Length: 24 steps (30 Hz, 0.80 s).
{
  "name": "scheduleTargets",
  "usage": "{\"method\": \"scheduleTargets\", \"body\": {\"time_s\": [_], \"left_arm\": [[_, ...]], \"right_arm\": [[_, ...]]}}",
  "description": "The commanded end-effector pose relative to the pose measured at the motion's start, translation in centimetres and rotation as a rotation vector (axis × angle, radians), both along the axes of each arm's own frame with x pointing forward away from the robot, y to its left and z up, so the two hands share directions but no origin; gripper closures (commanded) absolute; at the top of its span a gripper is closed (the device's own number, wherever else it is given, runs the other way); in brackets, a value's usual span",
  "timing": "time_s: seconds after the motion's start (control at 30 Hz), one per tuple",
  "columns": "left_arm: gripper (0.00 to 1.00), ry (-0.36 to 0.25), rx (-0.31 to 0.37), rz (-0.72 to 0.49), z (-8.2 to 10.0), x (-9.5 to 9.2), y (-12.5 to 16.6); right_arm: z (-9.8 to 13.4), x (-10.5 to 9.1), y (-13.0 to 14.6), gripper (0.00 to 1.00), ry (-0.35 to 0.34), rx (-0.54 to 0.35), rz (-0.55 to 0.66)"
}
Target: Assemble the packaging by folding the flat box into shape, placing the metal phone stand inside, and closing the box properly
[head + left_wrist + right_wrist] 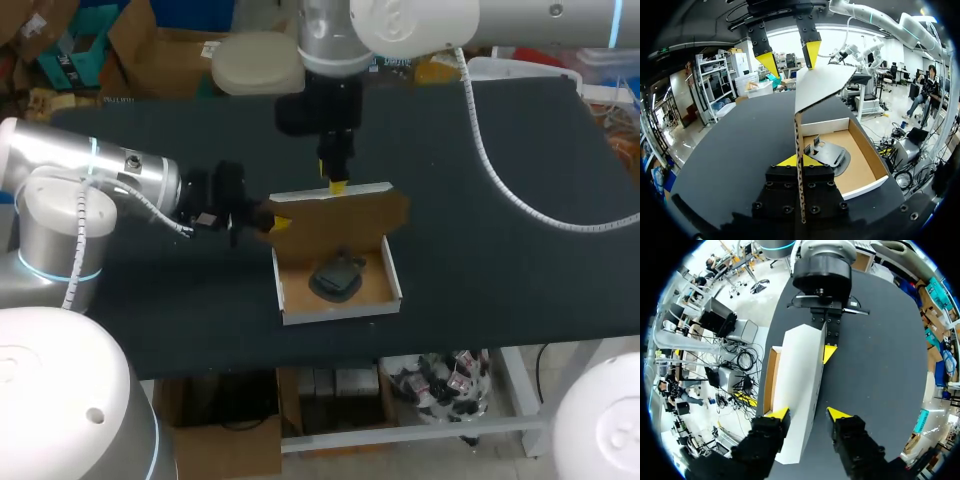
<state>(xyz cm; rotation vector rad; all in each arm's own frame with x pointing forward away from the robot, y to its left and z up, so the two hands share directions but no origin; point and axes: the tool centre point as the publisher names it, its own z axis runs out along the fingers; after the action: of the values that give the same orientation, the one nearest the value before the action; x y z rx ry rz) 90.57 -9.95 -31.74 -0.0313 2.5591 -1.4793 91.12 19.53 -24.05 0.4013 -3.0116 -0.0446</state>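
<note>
Box (340,310): on our bench (500,260), stand (337,276) inside.
Left fingers (785,161): clamped on raised lid (345,212), side edge.
Right fingers (777,413): apart, straddling lid, top edge.

place: robotics lab | cue: left arm (90,180), right arm (400,25) over black-topped table (500,270)

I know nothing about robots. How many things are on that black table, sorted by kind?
Cardboard box: 1
Metal phone stand: 1
Robot grippers: 0, both are held above the table
Total: 2
</note>
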Motion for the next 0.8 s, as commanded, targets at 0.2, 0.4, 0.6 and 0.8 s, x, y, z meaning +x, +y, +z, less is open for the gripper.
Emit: {"method": "scheduleTargets", "body": {"time_s": [0.2,0.4,0.6,0.8], "left_arm": [[1.0,0.0,0.0,-0.002,-0.3,0.1,0.0],[1.0,0.0,0.0,-0.002,-0.3,0.1,0.0],[1.0,0.0,0.0,-0.002,-0.3,0.1,0.0],[1.0,0.0,0.0,-0.002,-0.3,0.1,0.0]], "right_arm": [[-0.5,0.2,0.7,0.5,0.01,-0.013,0.003],[-0.8,0.4,0.9,0.48,0.014,-0.017,0.002],[-1.2,0.6,1.0,0.47,0.021,-0.021,0.001],[-1.5,0.8,1.0,0.47,0.029,-0.024,-0.001]]}}
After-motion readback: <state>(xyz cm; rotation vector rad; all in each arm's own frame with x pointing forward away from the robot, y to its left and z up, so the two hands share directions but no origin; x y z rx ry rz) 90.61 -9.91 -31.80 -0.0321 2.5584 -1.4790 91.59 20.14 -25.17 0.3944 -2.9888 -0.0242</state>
